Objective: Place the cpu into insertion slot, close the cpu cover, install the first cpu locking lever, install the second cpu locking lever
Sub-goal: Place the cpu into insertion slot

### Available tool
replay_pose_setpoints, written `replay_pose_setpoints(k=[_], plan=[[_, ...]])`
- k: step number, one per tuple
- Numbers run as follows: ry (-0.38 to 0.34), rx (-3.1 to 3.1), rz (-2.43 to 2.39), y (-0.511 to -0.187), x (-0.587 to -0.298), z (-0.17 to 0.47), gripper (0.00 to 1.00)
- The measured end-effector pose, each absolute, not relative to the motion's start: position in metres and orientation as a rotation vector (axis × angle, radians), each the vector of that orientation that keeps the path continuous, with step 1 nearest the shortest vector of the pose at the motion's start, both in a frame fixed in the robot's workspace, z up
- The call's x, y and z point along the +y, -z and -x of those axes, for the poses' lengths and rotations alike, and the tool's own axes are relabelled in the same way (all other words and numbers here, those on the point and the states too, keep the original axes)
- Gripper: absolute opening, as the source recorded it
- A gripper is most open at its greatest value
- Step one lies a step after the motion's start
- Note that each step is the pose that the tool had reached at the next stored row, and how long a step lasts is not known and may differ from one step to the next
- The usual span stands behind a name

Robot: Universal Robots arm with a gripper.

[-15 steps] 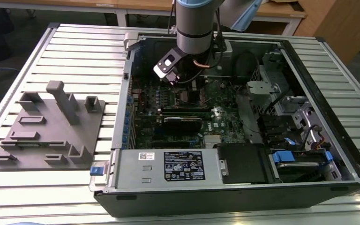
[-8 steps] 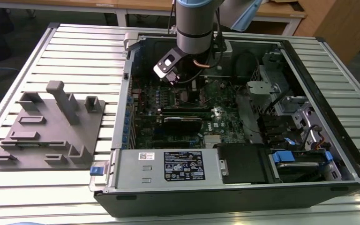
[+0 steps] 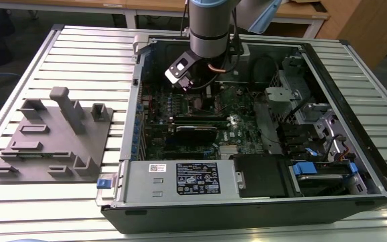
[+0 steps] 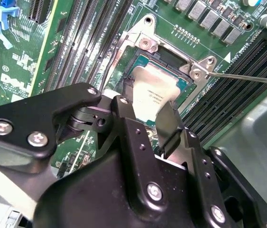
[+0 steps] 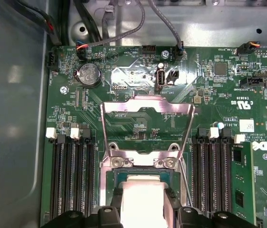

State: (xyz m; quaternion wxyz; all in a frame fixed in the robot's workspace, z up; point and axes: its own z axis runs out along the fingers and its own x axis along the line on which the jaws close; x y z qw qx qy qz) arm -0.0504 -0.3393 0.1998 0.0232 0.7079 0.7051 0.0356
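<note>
Tabletop first: slatted metal table [image 3: 79, 45], with one open case [image 3: 247, 218] lying on it and one grey tray [image 3: 52, 151] just beside that on the exterior view's left. Can also see one arm [image 3: 210, 30] reaching down into the case from above, toward the far wall. Inside, going down in size: one green board, then one grey power box [image 3: 180, 184] along the near edge, then two banks of memory slots [image 5: 74, 180], one bank on each side of the slot [image 4: 169, 57].

Now for the key bit. Found the cover [image 5: 147, 103] swung open off the slot, hinged at one edge, well clear of the cpu [image 4: 154, 90]; can't tell how steeply. Looks like step one of four, and pretty much at the end of it. Got the gripper [image 4: 146, 105] straight above the slot in the second wrist view, with one finger against each of two opposite edges of the cpu, so reads as clamped on it rather than spread apart. As for the cpu itself: square to the slot and right at it, either seated or a hair above, honestly can't say which. No sideways offset to speak of between cpu and slot, only height, if any.

Counting the small stuff: one cpu, one cover, two fingers [image 4: 124, 111], and one thin lever [image 4: 247, 77] sticking out past the slot's corner.
</note>
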Motion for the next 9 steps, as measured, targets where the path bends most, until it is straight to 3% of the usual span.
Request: replay_pose_setpoints(k=[9], plan=[[-0.111, 2.183, -2.192, -0.2015, -0.3393, 0.0503, 0.46]])
